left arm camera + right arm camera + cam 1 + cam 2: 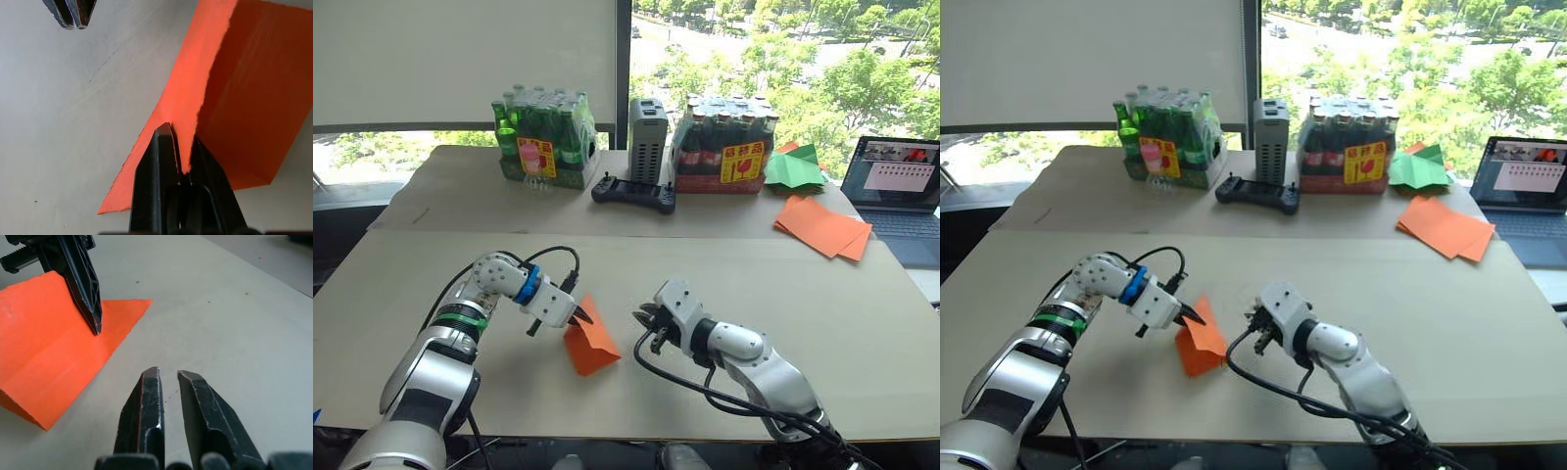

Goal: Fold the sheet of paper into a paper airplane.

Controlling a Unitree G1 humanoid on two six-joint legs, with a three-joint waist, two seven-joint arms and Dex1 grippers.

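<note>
Nearest the head camera, the left pincer (580, 317) is clamped on the raised edge of the sheet of paper (590, 343), which sits partly folded on the front of the worktop (862, 323), one flap standing up and the other lying flat. In the left wrist view the two black fingers (157, 166) meet on a thin upright ridge of orange, with the torn-looking edge running past them. The right pincer (643, 318) hovers just beside the paper without touching it, its fingers a narrow gap apart and holding nothing. The paper looks feather-light and limp; it should bend wherever it is pushed, slide easily on the smooth board and crumple or tear under a hard pinch. The existing crease seems the stiffest line, so a grip close to that fold or at a corner would likely control it best, while the free pincer presses the flat flap down.
</note>
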